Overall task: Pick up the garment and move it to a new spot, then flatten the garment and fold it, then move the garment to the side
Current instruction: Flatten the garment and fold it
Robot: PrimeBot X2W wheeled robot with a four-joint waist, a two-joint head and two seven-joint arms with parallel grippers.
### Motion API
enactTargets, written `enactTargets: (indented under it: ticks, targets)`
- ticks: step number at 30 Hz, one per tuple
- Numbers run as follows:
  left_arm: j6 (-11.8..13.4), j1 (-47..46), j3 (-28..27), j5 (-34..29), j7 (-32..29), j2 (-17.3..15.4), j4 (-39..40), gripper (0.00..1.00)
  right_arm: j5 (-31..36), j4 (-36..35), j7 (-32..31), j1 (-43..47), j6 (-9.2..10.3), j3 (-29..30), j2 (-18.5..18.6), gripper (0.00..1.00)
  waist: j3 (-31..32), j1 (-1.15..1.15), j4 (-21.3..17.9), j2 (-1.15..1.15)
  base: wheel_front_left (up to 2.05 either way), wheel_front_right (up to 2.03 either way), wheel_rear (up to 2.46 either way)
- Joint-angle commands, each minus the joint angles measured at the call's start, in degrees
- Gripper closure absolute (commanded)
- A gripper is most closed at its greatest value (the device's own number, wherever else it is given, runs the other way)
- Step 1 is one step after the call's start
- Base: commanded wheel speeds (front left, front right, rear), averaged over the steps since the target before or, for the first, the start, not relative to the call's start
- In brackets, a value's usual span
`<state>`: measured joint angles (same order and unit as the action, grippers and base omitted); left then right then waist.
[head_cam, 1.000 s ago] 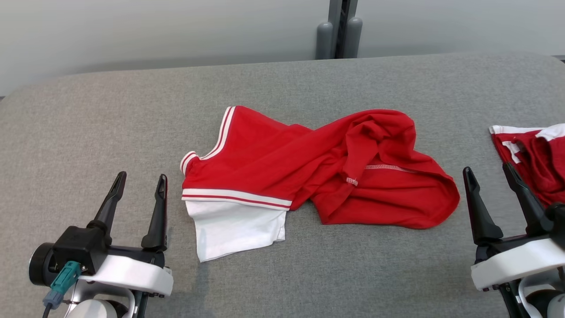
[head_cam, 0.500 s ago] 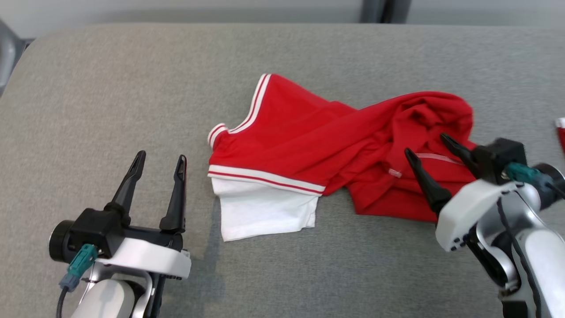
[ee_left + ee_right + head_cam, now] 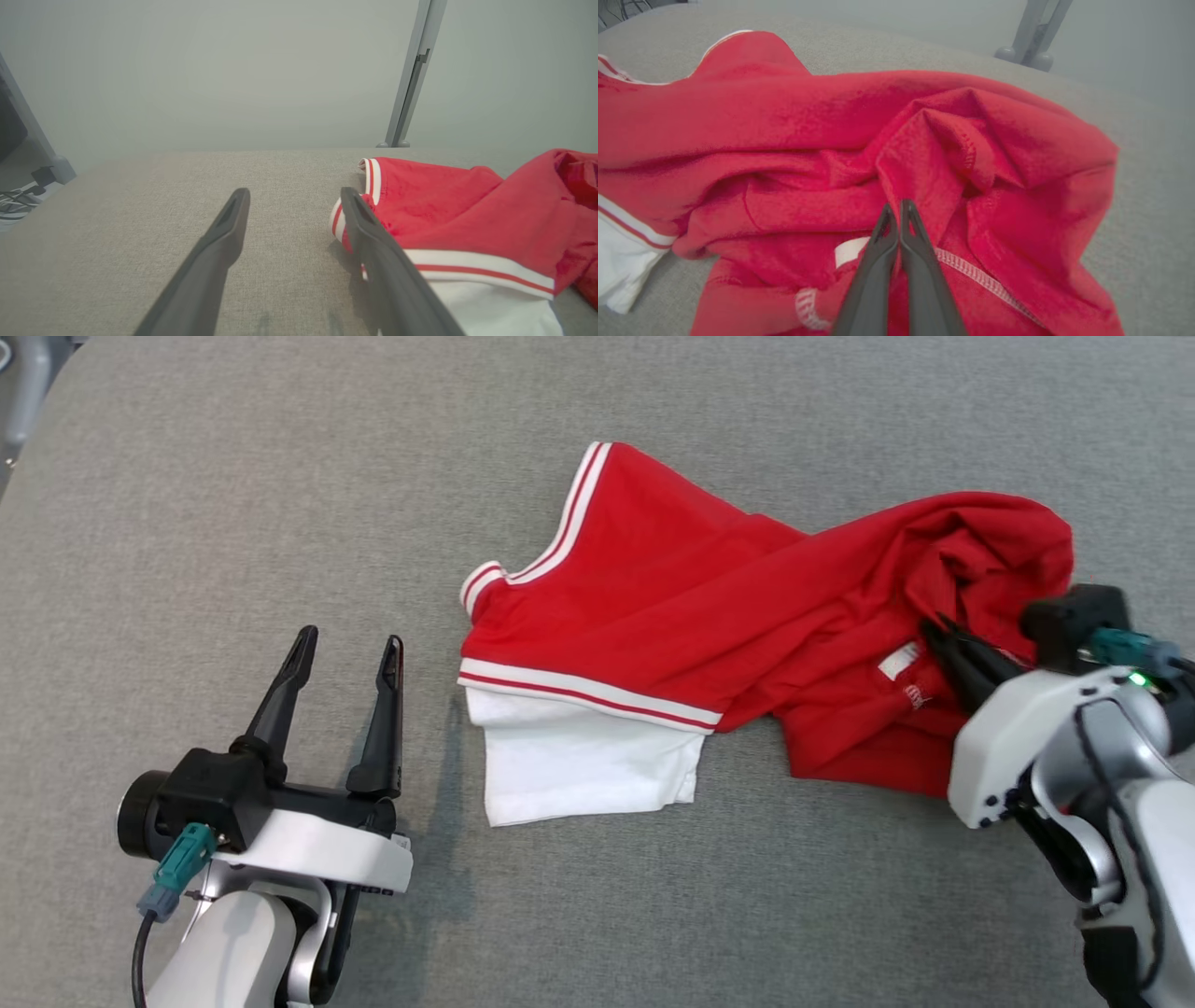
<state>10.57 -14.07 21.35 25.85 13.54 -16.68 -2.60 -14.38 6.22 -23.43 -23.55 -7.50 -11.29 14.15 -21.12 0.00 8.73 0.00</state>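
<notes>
**Onset of the pick-up.** The right jaws, parted above the garment (image 3: 709, 607) half a second earlier, are now clenching a bunched red fold (image 3: 906, 172) at its 3 o'clock end, so lifting is becoming possible. The garment is lying crumpled mid-way across the desk (image 3: 233, 476). The left jaws are waiting released at 8 o'clock.
</notes>
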Motion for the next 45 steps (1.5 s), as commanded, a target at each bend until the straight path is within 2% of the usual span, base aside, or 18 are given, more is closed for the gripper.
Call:
enactTargets:
  ticks: [1,4,6,8,10,16,17,18,24,28,33,39,45]
  targets:
    - [-0.40,-1.00,-0.34,-0.07,0.30,-0.07,-0.40,0.00,-0.55,-1.50,0.95,1.82,0.01,2.06,-0.75,1.00,0.12,0.00,-0.89,0.00,0.00,0.00,0.00]
    - [-0.44,-1.35,-0.68,-0.07,0.54,-0.30,-0.81,0.00,-1.92,-4.53,2.17,4.83,0.01,6.79,-2.70,1.00,0.24,0.00,-2.35,0.00,0.00,0.00,0.00]
    - [-0.73,-1.47,-0.77,-0.11,0.69,-0.45,-0.91,0.00,-5.40,-6.33,3.22,6.76,0.00,10.03,-5.36,1.00,0.35,0.00,-3.33,0.00,0.00,0.00,0.00]
    - [-0.89,-1.62,-0.75,-0.22,0.71,-0.62,-1.04,0.00,-7.17,-7.12,3.72,8.67,0.02,13.56,-6.11,1.00,0.40,0.00,-4.12,0.00,0.00,0.00,0.00]
    - [-1.07,-1.96,-0.75,-0.33,0.77,-0.87,-1.07,0.00,-10.61,-6.96,4.33,10.38,0.00,16.32,-7.81,1.00,0.34,0.00,-4.69,0.00,0.00,0.00,0.00]
    - [-0.98,-2.44,-0.69,-0.46,0.80,-1.19,-1.17,0.00,-15.41,-2.73,7.47,12.16,0.00,20.67,-8.44,1.00,-0.08,0.00,-5.46,0.00,0.00,0.00,0.00]
    - [-0.89,-2.46,-0.71,-0.42,0.81,-1.28,-1.14,0.00,-16.74,-1.64,8.46,11.87,0.00,20.93,-8.66,0.58,-0.15,0.00,-5.61,0.00,0.00,0.00,0.00]
    - [-0.85,-2.44,-0.76,-0.37,0.81,-1.41,-1.17,0.00,-17.02,-0.51,9.52,11.58,0.00,20.86,-8.57,0.00,-0.20,0.00,-5.74,0.00,0.00,0.00,0.00]
    - [-0.47,-1.98,-0.92,0.00,0.78,-1.74,-1.10,0.00,-19.79,4.07,16.94,10.72,0.00,22.51,-8.74,0.00,0.22,0.00,-6.33,0.00,0.00,0.00,0.00]
    - [0.28,-0.82,-1.28,0.01,0.89,-1.79,-0.54,0.00,-17.11,2.68,22.83,11.78,0.00,25.23,-8.59,0.00,1.33,0.00,-6.86,0.00,0.00,0.00,0.00]
    - [1.47,0.37,-2.15,0.38,0.96,-2.05,0.47,0.00,-9.14,-3.36,28.02,12.98,0.00,25.71,-8.40,0.00,3.23,0.00,-7.65,0.00,0.00,0.00,0.00]
    - [2.17,1.96,-2.50,0.64,0.27,-2.83,1.15,0.00,0.81,-10.93,27.39,15.40,0.00,20.33,-8.94,0.00,5.95,0.00,-8.29,0.00,0.00,0.00,0.00]
    - [2.79,4.51,-2.19,1.18,-0.33,-3.24,1.73,0.00,4.91,-14.48,24.22,20.11,0.01,15.82,-10.09,0.00,9.12,0.00,-8.61,0.00,0.00,0.00,0.00]
